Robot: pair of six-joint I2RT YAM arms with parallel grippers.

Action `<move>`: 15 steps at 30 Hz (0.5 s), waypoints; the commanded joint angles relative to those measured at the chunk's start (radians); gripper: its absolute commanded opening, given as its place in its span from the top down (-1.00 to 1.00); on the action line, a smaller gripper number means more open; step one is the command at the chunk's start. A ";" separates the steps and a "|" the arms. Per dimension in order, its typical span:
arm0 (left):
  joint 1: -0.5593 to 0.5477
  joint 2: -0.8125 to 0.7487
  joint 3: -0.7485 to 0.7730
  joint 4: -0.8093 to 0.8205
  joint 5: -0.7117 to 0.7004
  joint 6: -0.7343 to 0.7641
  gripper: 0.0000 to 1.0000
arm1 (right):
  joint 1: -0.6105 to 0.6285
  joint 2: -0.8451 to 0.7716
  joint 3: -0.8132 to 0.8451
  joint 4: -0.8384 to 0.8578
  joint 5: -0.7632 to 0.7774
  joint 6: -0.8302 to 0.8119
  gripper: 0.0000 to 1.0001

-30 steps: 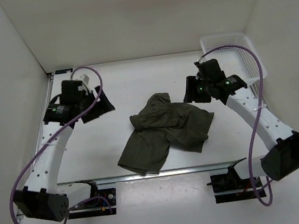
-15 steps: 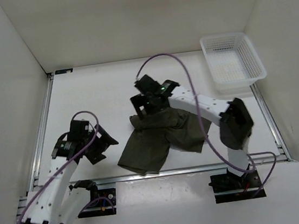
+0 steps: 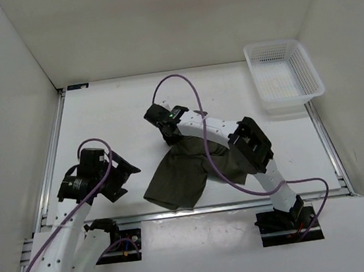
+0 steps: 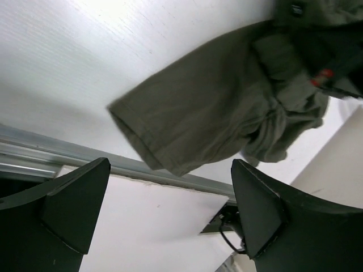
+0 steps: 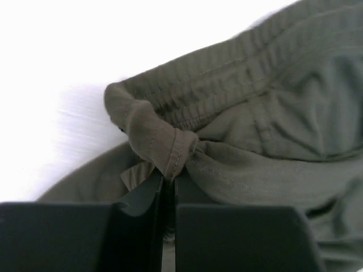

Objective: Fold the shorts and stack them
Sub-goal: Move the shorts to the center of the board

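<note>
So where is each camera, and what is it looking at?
Top: high above, looking down at the table, shorts and basket; left arm and right arm show.
Left wrist: on the left arm, looking at a shorts leg; the left fingers show, open.
Right wrist: on the right arm, close on the waistband; the right fingers pinch a fold.
All three see the shorts.

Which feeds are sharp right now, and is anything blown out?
Top external: even light, the shorts sharp, shadows soft. Left wrist: table glares white at the top, left gripper dark and soft. Right wrist: table blown out, waistband stitching crisp, right gripper silhouetted.
</note>
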 commanded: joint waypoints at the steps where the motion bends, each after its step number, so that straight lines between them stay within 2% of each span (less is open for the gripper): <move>1: 0.004 0.079 0.034 0.072 0.051 0.138 -0.99 | -0.044 -0.250 -0.087 0.006 0.075 0.014 1.00; 2: 0.004 0.108 0.034 0.081 0.052 0.157 -0.99 | -0.044 -0.307 -0.088 0.020 0.075 0.005 1.00; 4: -0.017 0.200 0.034 0.104 0.065 0.197 -0.99 | -0.078 -0.480 -0.215 0.069 0.075 -0.018 1.00; 7: -0.063 0.291 0.046 0.149 0.080 0.266 -0.99 | -0.113 -0.651 -0.368 0.080 0.058 -0.029 1.00; 12: -0.178 0.571 0.127 0.179 0.050 0.340 -0.99 | -0.142 -0.763 -0.514 0.080 0.019 -0.014 1.00; 15: -0.221 0.653 0.151 0.196 0.018 0.320 -0.99 | -0.162 -0.792 -0.557 0.080 0.009 0.013 1.00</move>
